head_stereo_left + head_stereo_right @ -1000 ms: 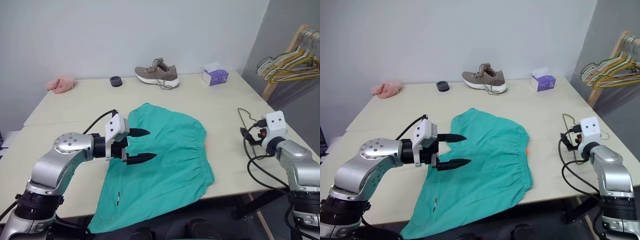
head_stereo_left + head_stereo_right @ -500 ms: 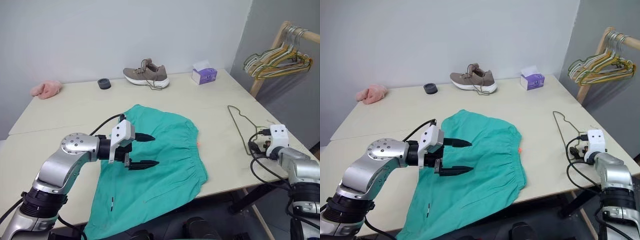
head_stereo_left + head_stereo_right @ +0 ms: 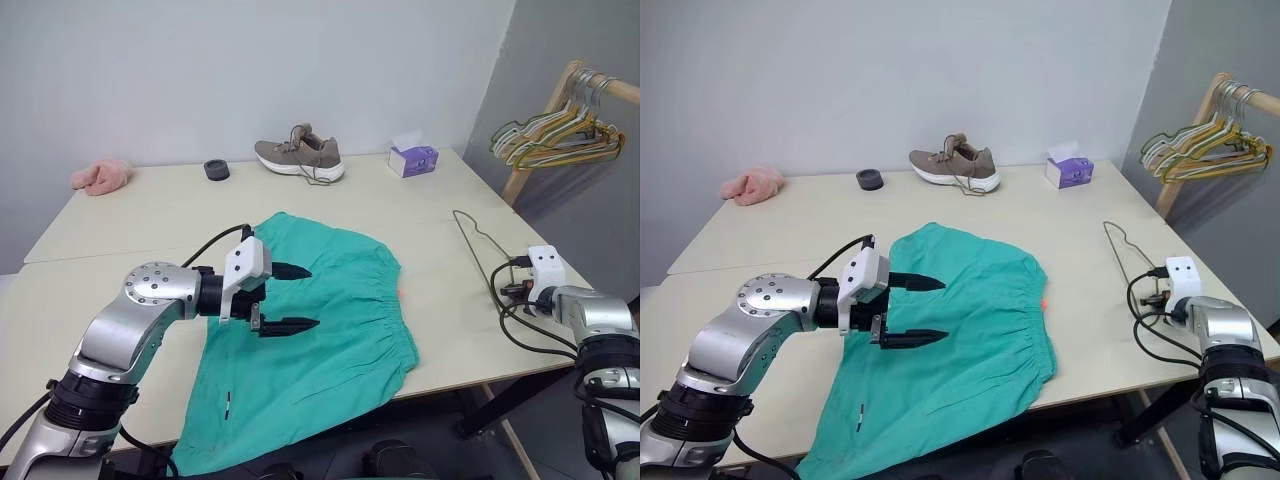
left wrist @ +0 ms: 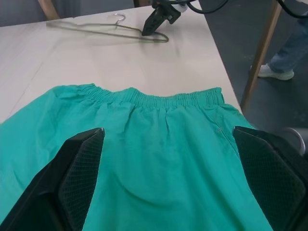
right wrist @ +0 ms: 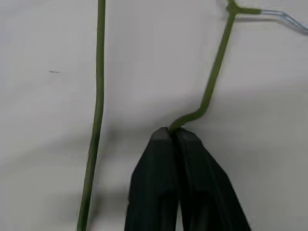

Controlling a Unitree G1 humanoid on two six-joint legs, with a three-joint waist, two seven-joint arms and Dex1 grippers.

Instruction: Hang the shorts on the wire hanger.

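Note:
The teal-green shorts (image 3: 330,340) lie flat across the table's front middle, one leg hanging over the near edge. My left gripper (image 3: 312,297) hovers well above them, open, its fingers (image 4: 77,183) spread wide over the fabric below the gathered waistband (image 4: 159,99). The thin olive-green wire hanger (image 3: 472,240) lies flat on the table at the right. My right gripper (image 5: 172,132) rests on the tabletop at the hanger's near end and is shut on a bent stretch of its wire (image 5: 211,86).
A brown shoe (image 3: 298,155), a purple tissue box (image 3: 413,158), a black round object (image 3: 215,170) and a pink fluffy cloth (image 3: 100,176) sit along the table's far side. A wooden rack with several hangers (image 3: 555,130) stands to the right. A person's legs (image 4: 288,48) stand beyond the table.
My right gripper has come down onto the table and shut on the hanger's wire. The left gripper stayed open over the shorts. The camera view has shifted.

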